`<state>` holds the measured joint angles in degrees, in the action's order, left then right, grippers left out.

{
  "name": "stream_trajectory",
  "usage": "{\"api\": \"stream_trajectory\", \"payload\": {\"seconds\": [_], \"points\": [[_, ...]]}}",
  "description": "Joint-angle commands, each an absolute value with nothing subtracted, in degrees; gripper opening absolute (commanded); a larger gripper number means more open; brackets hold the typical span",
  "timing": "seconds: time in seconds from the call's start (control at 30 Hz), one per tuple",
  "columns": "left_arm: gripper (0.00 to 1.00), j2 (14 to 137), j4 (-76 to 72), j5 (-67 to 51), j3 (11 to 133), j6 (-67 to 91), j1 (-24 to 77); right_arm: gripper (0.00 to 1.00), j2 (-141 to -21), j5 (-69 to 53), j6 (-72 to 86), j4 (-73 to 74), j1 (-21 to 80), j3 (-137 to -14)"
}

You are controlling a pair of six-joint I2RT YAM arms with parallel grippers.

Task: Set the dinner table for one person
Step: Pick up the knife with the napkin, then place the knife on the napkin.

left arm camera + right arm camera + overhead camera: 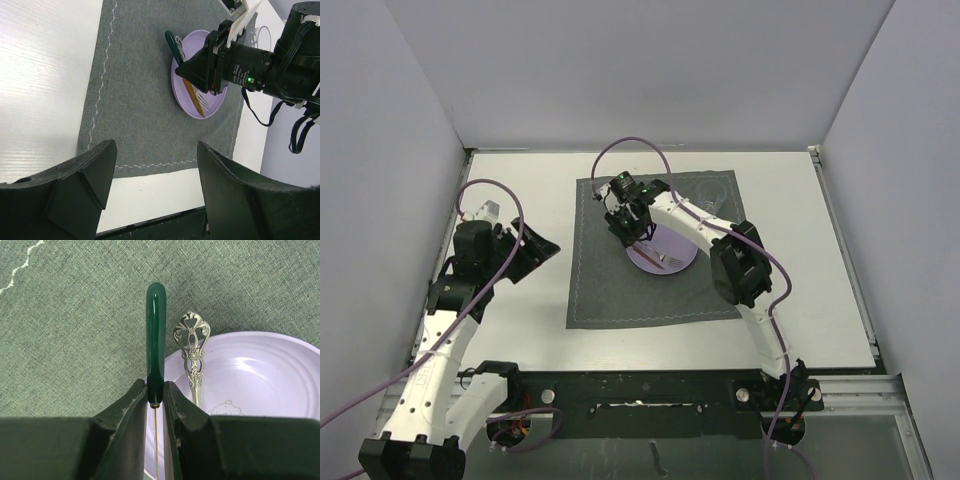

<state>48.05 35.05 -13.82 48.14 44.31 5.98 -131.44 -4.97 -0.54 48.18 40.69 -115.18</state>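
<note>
Top view first: the white surface (810, 300) fills the middle of the frame, from the metal rail at the bottom up to the back wall, with side walls tight on both edges. The grey placemat (605, 290) sits about at the centre. There's a wide bare strip to its right, a narrower one along the rail, and very little behind it. A purple plate (678, 262) is in the upper middle of the mat. My right end effector (632, 232) is down at the plate's upper-left rim. My left end effector (535, 250) hangs off the mat's left edge, over bare white.

Left wrist view: my left end effector (156, 160) has its fingers spread wide with nothing between them, above the mat's stitched edge. The mat between me and the plate is free, and there's more white surface in the upper left. The right end effector crowds the plate from the upper right.

Right wrist view: my right end effector (155, 395) is clamped on the green-handled utensil (155, 330), right where the handle meets its thin gold blade. The handle pokes out past the plate rim over the mat. An ornate silver fork (192, 345) lies just beside it, not touching, with its handle end on the rim. Can't tell if the utensil is lifted or resting. Upper left of the frame is plain mat up to the stitching.
</note>
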Motion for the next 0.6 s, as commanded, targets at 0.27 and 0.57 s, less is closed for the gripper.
{"api": "stream_trajectory", "payload": {"seconds": [0.27,0.57], "points": [[0.64,44.7,35.5,-15.6,51.7,44.3,6.3,0.0,-118.6,5.0,-1.8,56.2,41.9,-120.4],[0.64,48.9,32.6,-20.4,52.1,44.9,6.5,0.0,-109.7,28.8,7.0,72.3,43.5,-113.5]]}}
